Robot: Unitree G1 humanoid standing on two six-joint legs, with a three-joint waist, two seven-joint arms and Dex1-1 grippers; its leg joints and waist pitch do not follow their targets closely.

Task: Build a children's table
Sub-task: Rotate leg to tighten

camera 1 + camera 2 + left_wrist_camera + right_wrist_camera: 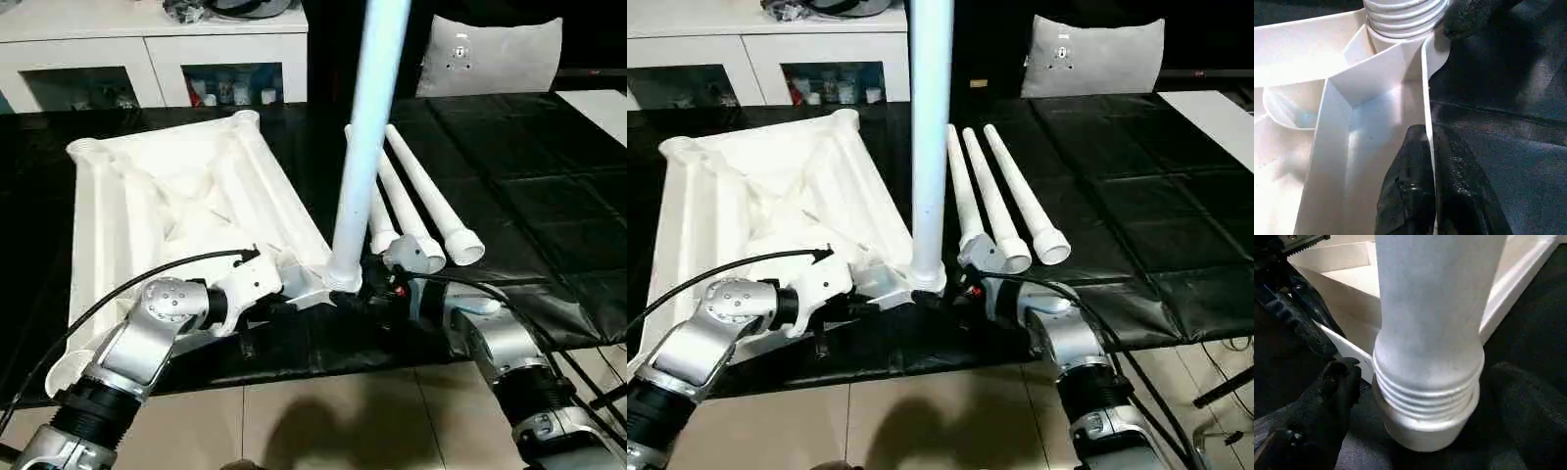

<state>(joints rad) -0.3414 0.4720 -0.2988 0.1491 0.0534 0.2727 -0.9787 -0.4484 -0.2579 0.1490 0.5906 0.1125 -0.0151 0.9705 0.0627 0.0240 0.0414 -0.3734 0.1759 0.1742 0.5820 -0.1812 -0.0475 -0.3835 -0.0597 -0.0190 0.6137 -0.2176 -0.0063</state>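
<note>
The white tabletop (176, 196) lies underside up on the black table, ribs and round corner sockets showing. One white leg (367, 147) stands upright in its near right corner socket (1425, 431), threads still visible above the socket. Three more legs (431, 196) lie side by side just right of it. My left gripper (1432, 186) is shut on the tabletop's thin rim wall beside that corner. My right gripper (1425, 396) is open, with one black finger (1327, 396) on each side of the leg's threaded base and a gap showing beside it.
A white cabinet (147, 59) with glass doors stands behind the table, and a grey cushion (490, 54) sits at the back right. The black cover (549, 196) spreads to the right. Tiled floor (323, 421) lies under the table's near edge.
</note>
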